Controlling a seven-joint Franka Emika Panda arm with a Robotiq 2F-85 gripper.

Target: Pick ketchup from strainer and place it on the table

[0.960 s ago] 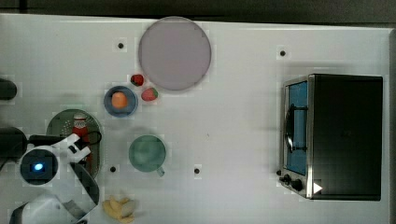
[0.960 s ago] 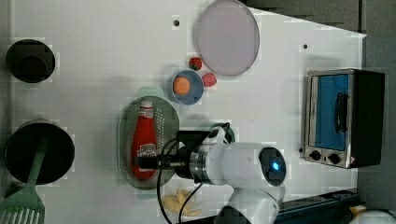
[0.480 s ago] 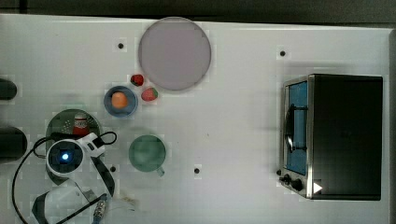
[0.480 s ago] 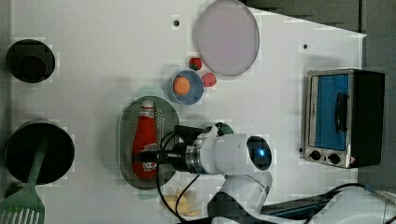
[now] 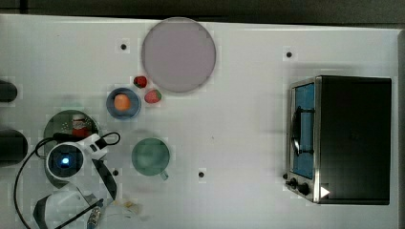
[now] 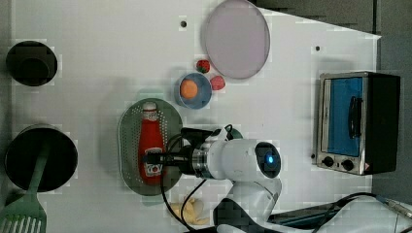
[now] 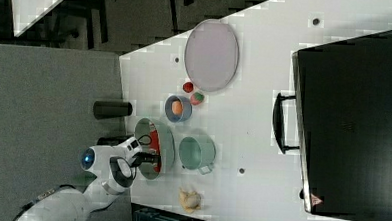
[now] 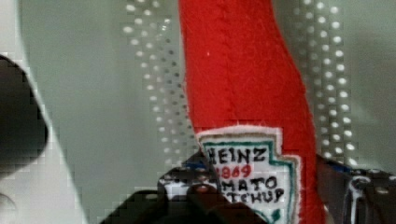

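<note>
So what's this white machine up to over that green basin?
It is a robot arm reaching into the strainer for the ketchup, which lies flat inside it. Its gripper sits at the bottle's label, with one finger on each side of it in the wrist view. The bottle is not lifted yet, and it has to end up on the table.

Since a second ago the gripper (image 6: pixel 154 160) has lowered onto the ketchup (image 6: pixel 151 141), fingers now straddling its label.
</note>
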